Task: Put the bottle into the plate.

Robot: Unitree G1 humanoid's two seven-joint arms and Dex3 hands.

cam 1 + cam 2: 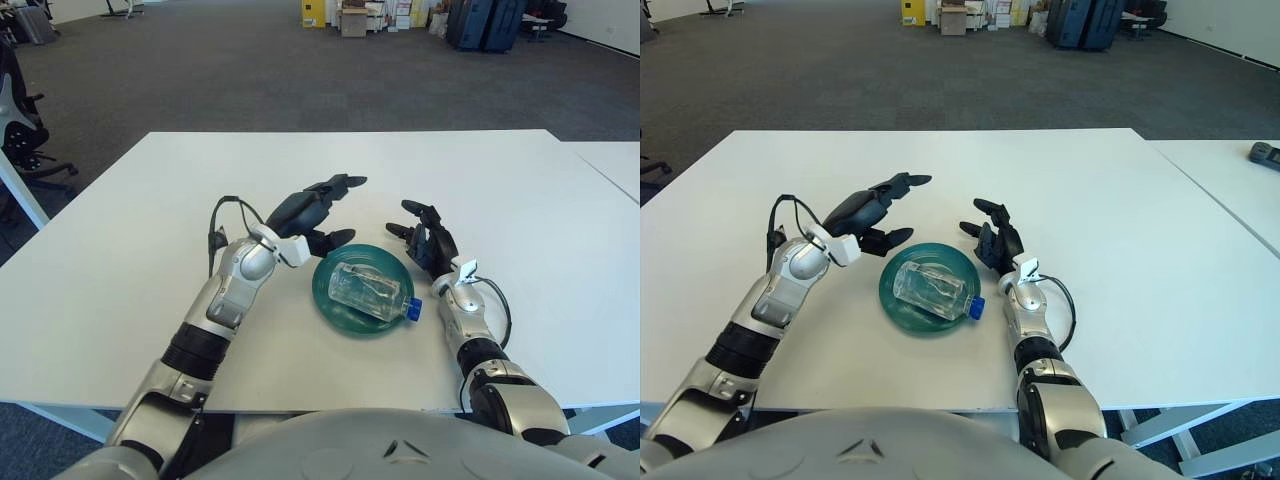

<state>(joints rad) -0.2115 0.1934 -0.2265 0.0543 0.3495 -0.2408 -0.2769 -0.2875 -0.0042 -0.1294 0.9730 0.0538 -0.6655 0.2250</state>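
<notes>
Near the front edge of the white table (520, 200), one teal plate (336, 305) holds one clear bottle (370, 290) lying flat, blue cap toward the front-right. Left hand (310, 212) just left of the plate, right hand (425, 240) just right; both spread, holding nothing. Placement looks done.

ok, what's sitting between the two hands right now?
The green plate with the bottle lying in it, between the left hand and the right hand. Both eye views show it.
</notes>
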